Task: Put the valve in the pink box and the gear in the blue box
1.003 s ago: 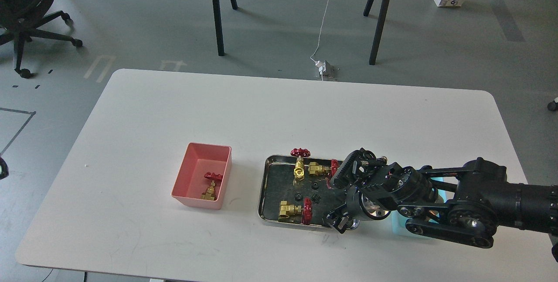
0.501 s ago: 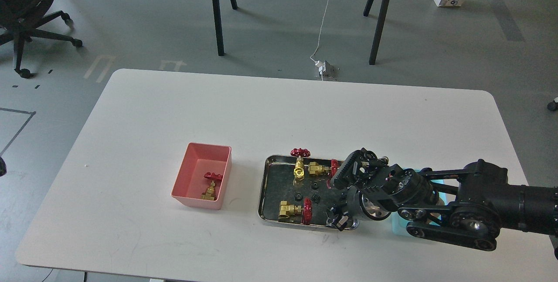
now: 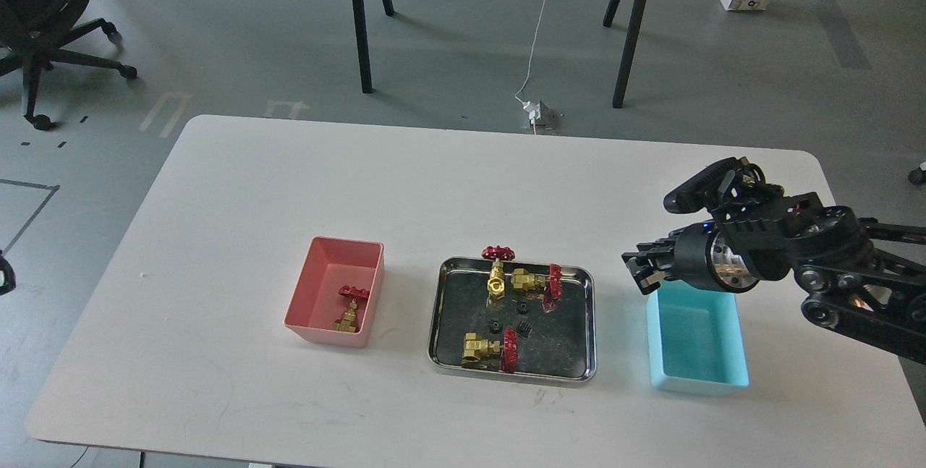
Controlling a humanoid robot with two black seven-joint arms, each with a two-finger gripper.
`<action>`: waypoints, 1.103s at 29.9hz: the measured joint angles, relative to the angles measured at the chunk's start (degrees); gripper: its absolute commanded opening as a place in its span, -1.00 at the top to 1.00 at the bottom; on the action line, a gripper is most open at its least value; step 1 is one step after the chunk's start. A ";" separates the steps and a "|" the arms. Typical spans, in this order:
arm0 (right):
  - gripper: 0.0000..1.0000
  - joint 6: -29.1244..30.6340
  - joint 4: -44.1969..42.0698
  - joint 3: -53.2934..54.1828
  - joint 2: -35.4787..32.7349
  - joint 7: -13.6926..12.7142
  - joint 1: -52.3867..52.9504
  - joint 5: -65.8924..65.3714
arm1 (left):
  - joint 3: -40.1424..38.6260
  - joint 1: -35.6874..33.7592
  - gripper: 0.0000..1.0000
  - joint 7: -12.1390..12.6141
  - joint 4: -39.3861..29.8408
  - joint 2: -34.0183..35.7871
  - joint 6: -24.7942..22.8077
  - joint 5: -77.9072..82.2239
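Tabletop (image 3: 463, 186), white and broad, carries three containers in a row: the pink box (image 3: 318, 330) on the left, a steel tray (image 3: 441, 309) in the middle and the blue box (image 3: 723, 381) on the right. The right arm (image 3: 854, 287) reaches in from the right edge. A second ago it lay low across the tray's right end and hid most of the blue box; now it has swung up and to the right, and the tray shows in full, and the blue box all but its far edge. Its gripper (image 3: 644, 273) hangs above the blue box's far left corner, pointing left. The fingers are nearly closed but seen small and dark, so I cannot tell whether they pinch anything. The left gripper is out of view.

One valve (image 3: 349, 309) lies inside the pink box, at its near right, unmoved. Three more valves sit in the tray as before: one upright at the far rim (image 3: 498, 273), one lying just beside it to the right (image 3: 535, 281), and one lying near the front rim (image 3: 488, 349). Three black gears show on the tray floor between them: one (image 3: 521, 305) below the far pair, two (image 3: 495, 325) (image 3: 524, 328) close together near the middle. The blue box's floor looks bare cyan; no gear is discernible in it.
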 measured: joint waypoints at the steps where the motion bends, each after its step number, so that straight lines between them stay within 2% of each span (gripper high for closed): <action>1: 0.85 -0.01 0.82 0.00 -1.83 0.02 -0.58 0.41 | 0.00 0.00 -0.99 0.00 0.00 0.00 0.00 0.00; 5: 0.82 0.00 2.54 0.05 -5.42 0.06 -4.35 0.89 | 0.00 -0.35 -0.99 -0.09 0.00 -0.01 0.00 0.00; 8: 0.67 0.00 2.83 0.05 -5.72 0.01 -6.40 0.79 | 0.01 -0.38 -0.99 -0.11 -0.02 -0.13 0.00 0.09; 9: 0.56 0.00 2.83 0.05 -5.61 -0.01 -6.84 0.66 | 0.04 -0.38 -0.99 -0.11 -0.05 -0.22 0.00 0.19; 10: 0.32 0.00 2.75 0.03 -5.41 -0.01 -7.12 0.59 | 0.08 -0.38 -0.99 -0.11 -0.06 -0.33 -0.02 0.27; 12: -0.39 0.00 2.48 0.01 -4.95 -0.04 -7.36 0.46 | 0.47 -0.38 -0.99 -0.11 -0.08 -0.74 -0.03 0.36; 13: -0.57 0.00 2.39 0.01 -4.68 -0.06 -7.45 0.46 | 0.91 -0.38 -0.99 -0.11 -0.08 -1.12 -0.03 0.39; 17: -0.85 0.00 2.21 0.31 -3.62 -0.11 -7.94 1.05 | 2.28 -0.36 -0.99 -0.11 -0.11 -2.24 0.08 0.39; 24: -0.91 0.00 2.19 6.73 -2.85 -0.18 -7.34 9.48 | 4.32 -0.22 -0.99 0.22 -0.59 -5.18 0.20 0.57; 28: -0.89 0.00 0.86 17.88 -2.15 -0.20 -4.84 18.87 | 7.91 0.04 -0.99 -0.12 -1.59 -7.63 1.04 0.55; 33: -0.88 -0.43 -8.16 32.57 4.92 -0.21 -4.05 28.98 | 8.83 0.67 -0.99 -0.90 -3.68 -12.24 2.82 0.40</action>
